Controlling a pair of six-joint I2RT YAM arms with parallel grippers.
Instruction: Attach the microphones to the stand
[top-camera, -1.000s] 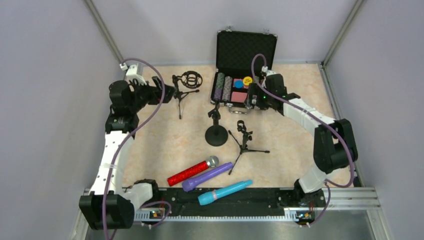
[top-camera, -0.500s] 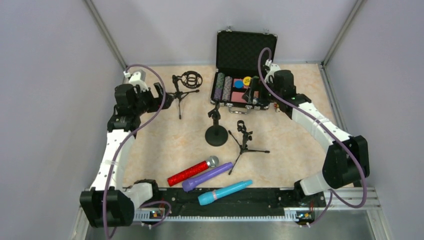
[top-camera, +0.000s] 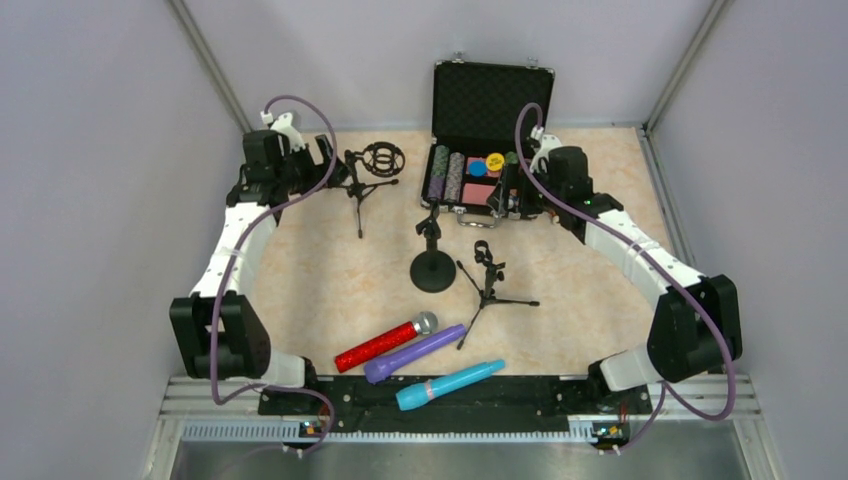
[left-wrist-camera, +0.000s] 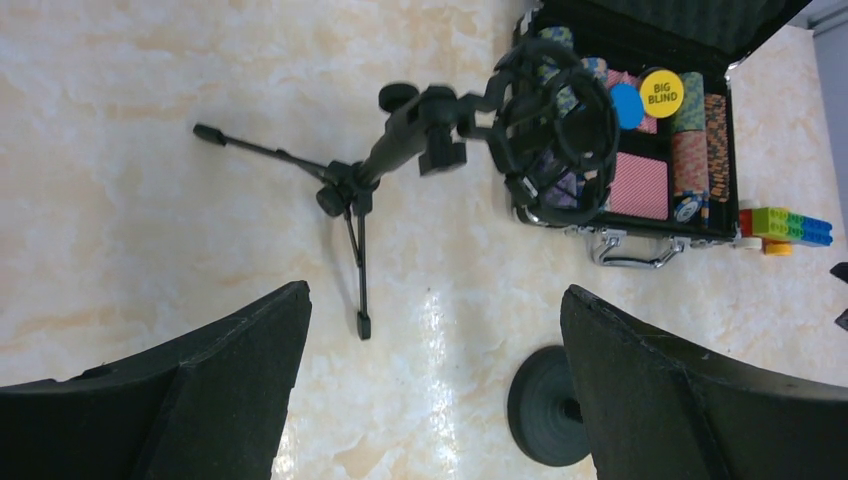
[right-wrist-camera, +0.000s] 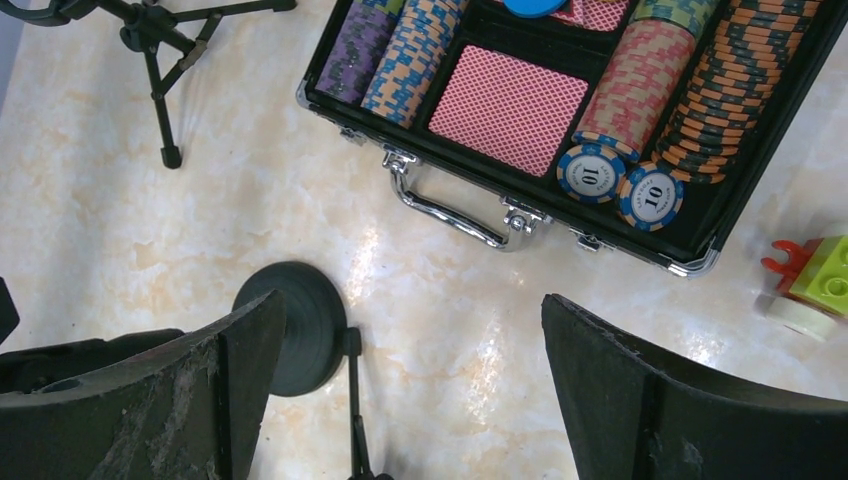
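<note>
Marbled beige tabletop (top-camera: 320, 290) spreads between grey walls. Along its near edge lie the glittery red microphone with a silver mesh head (top-camera: 385, 342), the all-purple microphone (top-camera: 415, 353) and the turquoise microphone with a pink band (top-camera: 450, 384), side by side, none mounted. My left gripper (left-wrist-camera: 430, 340) hangs over the black tripod stand with a ring-shaped shock mount (left-wrist-camera: 400, 140). My right gripper (right-wrist-camera: 410, 340) hangs by the open black poker-chip case (right-wrist-camera: 520, 110). Both jaws gape wide and hold nothing. Upright mid-table, the black round-base stand (top-camera: 433, 262) and the small black tripod stand with a clip (top-camera: 488, 280) look set to receive them.
</note>
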